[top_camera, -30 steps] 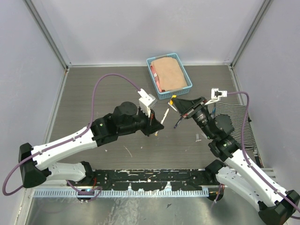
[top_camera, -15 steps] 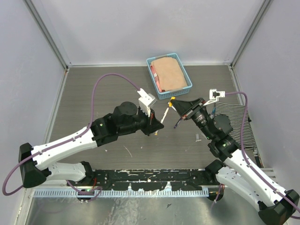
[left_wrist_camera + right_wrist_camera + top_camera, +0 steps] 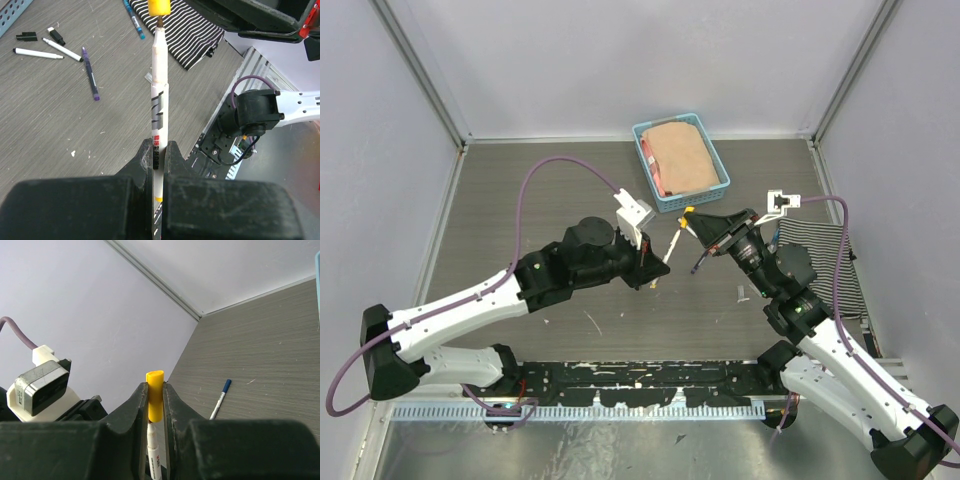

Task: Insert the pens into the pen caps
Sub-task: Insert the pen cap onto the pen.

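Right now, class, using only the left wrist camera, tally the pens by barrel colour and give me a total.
White: 3, the held pen and two table pens
Purple: 1, the purple pen
Blue-green: 1, the blue-green pen
Total: 5

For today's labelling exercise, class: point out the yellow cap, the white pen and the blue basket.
yellow cap (image 3: 155, 396): right wrist view, middle of its side.
white pen (image 3: 160, 102): left wrist view, middle of the barrel.
blue basket (image 3: 644, 155): top external view, left rim.
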Robot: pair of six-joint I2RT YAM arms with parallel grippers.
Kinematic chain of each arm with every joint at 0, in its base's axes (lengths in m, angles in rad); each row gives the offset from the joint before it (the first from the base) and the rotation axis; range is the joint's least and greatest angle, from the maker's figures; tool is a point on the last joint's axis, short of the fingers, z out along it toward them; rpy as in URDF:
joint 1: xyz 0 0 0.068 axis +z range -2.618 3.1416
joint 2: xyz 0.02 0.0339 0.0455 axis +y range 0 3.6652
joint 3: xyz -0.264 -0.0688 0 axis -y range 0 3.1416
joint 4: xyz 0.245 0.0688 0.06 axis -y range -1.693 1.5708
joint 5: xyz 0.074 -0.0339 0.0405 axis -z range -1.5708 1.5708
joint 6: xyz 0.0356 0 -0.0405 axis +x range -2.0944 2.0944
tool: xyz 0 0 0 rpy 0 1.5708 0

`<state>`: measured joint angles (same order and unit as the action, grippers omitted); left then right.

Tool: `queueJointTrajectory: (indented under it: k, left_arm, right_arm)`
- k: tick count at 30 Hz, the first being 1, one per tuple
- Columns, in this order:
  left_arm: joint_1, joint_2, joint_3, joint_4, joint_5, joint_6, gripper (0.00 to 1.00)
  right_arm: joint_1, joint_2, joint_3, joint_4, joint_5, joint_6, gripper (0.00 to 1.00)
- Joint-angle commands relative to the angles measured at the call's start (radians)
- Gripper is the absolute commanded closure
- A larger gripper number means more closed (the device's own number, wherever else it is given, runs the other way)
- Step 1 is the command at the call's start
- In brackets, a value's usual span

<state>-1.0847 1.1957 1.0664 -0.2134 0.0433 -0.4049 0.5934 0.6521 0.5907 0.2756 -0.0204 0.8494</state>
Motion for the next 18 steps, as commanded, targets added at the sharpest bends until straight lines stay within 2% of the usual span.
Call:
queueJointTrajectory:
  k: [1, 18]
  left_arm:
    - [-0.005, 0.006, 0.032, 0.040, 0.010, 0.001, 1.00]
    - [-0.004, 0.006, 0.029, 0.039, -0.003, 0.001, 1.00]
  right_arm:
    - [-0.003, -0.015, 0.013, 0.053, 0.009, 0.007, 0.99]
    - [-0.003, -0.028, 0.002, 0.035, -0.009, 0.011, 0.99]
